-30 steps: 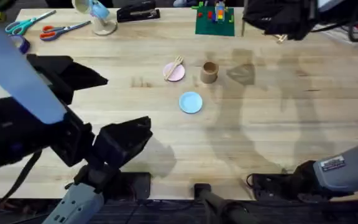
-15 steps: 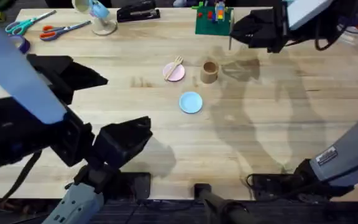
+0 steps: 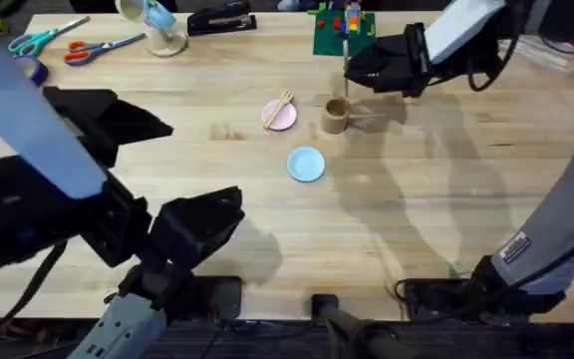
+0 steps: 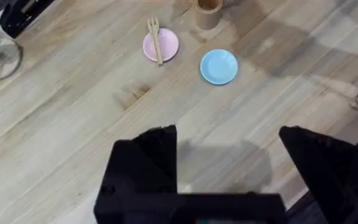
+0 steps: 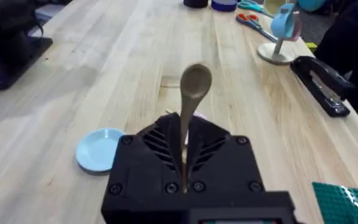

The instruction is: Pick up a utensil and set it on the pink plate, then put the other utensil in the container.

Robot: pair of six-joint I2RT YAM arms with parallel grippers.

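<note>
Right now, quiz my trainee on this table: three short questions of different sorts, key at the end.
1. True or false: the fork lies across the pink plate.
2. What does the right gripper hold? A) scissors B) spoon C) stapler
3. Fill in: the plate nearest the cup, besides the pink one, is ____.

Key: 1 true. 2 B, the spoon. 3 blue; the blue plate.

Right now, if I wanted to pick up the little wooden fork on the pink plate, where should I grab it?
Grab the fork by its thin stem, coming straight down from above. It lies flat across the pink plate, and its pronged end pokes out past the rim, so that's probably where fingers can slip down on either side most easily.
</note>
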